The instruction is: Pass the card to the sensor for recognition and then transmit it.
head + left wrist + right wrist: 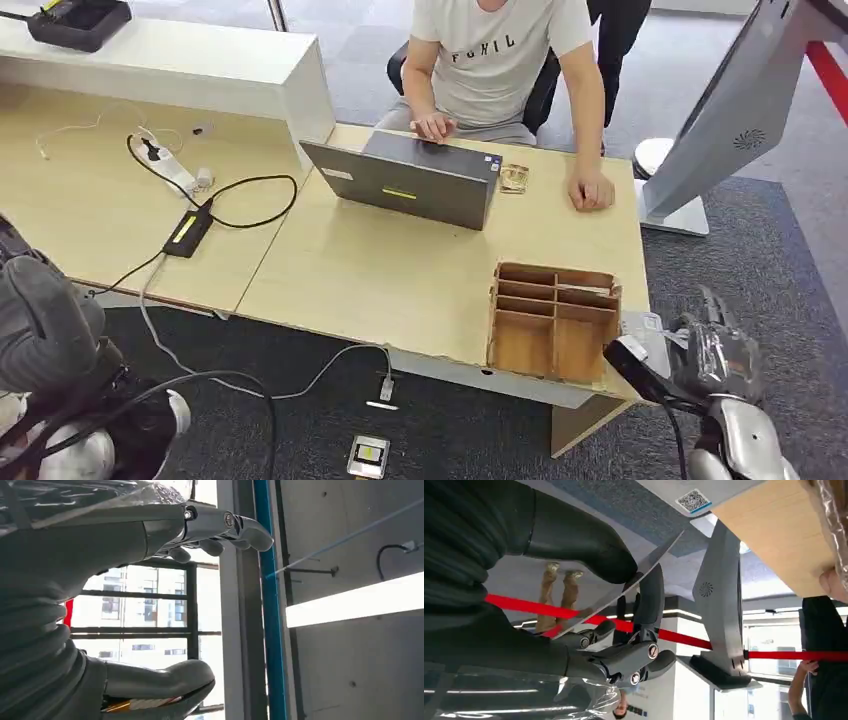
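While the right hand point(624, 630) is raised, the card point(624, 587) lies pinched between its thumb point(579, 540) and the darker fingers point(651, 600), its far corner projecting past the thumb tip. Card surface is thin, flat and glossy, mirroring the room; no print can be made out. Left hand point(200, 580): fingers point(235, 527) and thumb point(165, 677) stand well apart, nothing between them.
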